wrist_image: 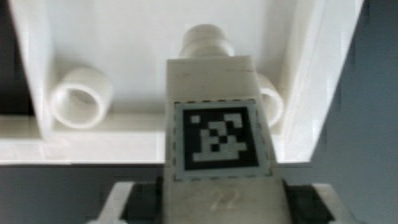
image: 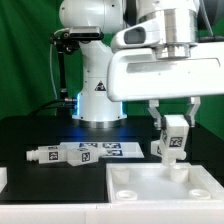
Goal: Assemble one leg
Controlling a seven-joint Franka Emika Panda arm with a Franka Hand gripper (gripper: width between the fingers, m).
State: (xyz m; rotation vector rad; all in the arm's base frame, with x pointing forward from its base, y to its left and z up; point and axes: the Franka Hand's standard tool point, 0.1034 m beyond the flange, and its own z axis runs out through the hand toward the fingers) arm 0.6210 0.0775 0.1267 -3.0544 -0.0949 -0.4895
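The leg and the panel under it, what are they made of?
The leg looks like smooth matte white plastic: even colour, no grain, with a printed sticker tag. The panel seems the same plastic, with rounded moulded rims.

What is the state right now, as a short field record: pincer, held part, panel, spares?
pincer: shut on the leg
leg: upright, narrow tip pointing down at the panel
panel: lying flat on the table, under the leg
socket: round, empty, apart from the leg's tip
tip contact: cannot tell whether the tip touches the panel
spare legs: lying on their sides at the exterior view's left
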